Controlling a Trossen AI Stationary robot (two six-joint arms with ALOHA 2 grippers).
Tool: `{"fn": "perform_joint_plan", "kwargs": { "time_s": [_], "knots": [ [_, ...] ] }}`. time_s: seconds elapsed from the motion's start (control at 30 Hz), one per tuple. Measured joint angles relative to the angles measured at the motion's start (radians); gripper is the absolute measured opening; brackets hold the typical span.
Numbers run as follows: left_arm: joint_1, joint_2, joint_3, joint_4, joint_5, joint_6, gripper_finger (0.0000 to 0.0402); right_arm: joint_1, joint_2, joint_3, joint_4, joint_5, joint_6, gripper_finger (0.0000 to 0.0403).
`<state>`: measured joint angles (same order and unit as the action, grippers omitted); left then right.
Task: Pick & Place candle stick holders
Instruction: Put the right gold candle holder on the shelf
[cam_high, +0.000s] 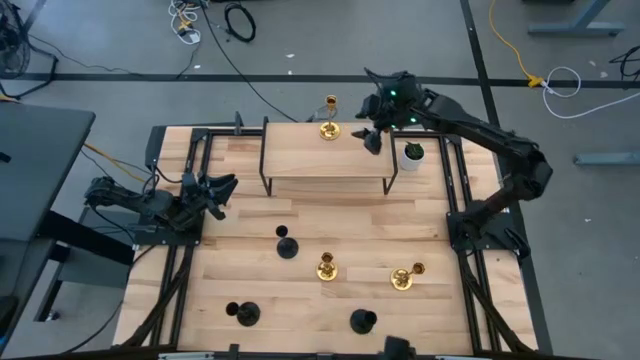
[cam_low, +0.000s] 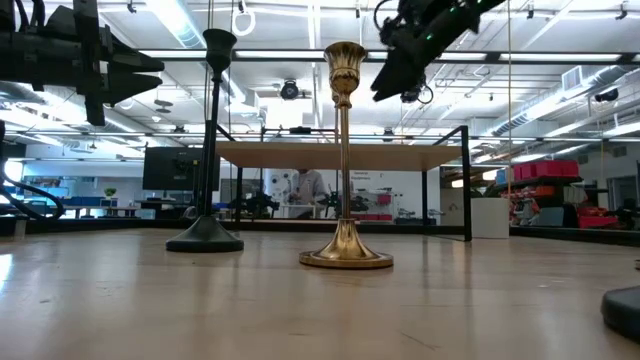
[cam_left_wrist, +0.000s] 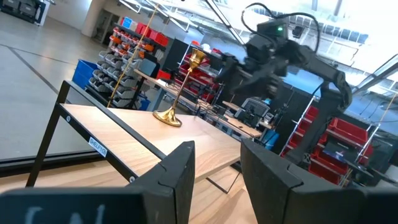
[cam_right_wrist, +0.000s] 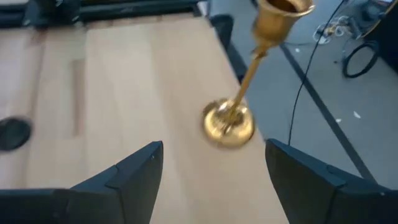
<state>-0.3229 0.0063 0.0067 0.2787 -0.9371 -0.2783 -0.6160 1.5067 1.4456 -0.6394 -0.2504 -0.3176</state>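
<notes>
Landmark: raised wooden shelf (cam_high: 325, 152).

Nearest the front edge of the table (cam_high: 250, 260), well in front of the shelf, two black holders were seen: one front-left (cam_high: 245, 313), one front-centre (cam_high: 362, 321). A third black holder (cam_high: 287, 244) stood closer to the shelf, left of centre. Two gold holders were placed between front edge and shelf: one upright (cam_high: 326, 267), one (cam_high: 404, 277) to its right, also upright.

Left gripper (cam_high: 222, 190) was parked off the shelf's left end, fingers apart, nothing held.

On the shelf's far edge, a third gold holder (cam_high: 330, 128) stood upright. Right gripper (cam_high: 372, 137) was held just beside it, on its right, fingers spread, released, not touching. A white pot with plant (cam_high: 411, 156) sat at the shelf's right end, under the right arm.
</notes>
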Motion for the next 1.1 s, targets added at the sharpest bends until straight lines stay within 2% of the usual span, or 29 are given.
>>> {"fn": "perform_joint_plan", "kwargs": {
  "time_s": [0.33, 0.53, 0.63, 0.8, 1.1],
  "knots": [
    [0.000, 0.000, 0.000, 0.000, 0.000, -0.006, 0.0131, 0.101, -0.198, 0.000, -0.356, -0.024, 0.005, 0.0278],
    [0.000, 0.000, 0.000, 0.000, 0.000, -0.007, 0.0131, 0.210, -0.298, 0.000, -0.522, -0.133, 0.125, 0.0278],
    [0.000, 0.000, 0.000, 0.000, 0.000, -0.006, 0.0131, 0.279, -0.338, 0.000, -0.589, -0.154, 0.207, 0.0278],
    [0.000, 0.000, 0.000, 0.000, 0.000, -0.006, 0.0131, 0.426, -0.413, -0.047, -0.601, -0.123, 0.349, 0.0278],
    [0.000, 0.000, 0.000, 0.000, 0.000, -0.006, 0.0131, 0.730, -0.627, -0.325, -0.463, -0.018, 0.685, 0.0278]
  ]
}}
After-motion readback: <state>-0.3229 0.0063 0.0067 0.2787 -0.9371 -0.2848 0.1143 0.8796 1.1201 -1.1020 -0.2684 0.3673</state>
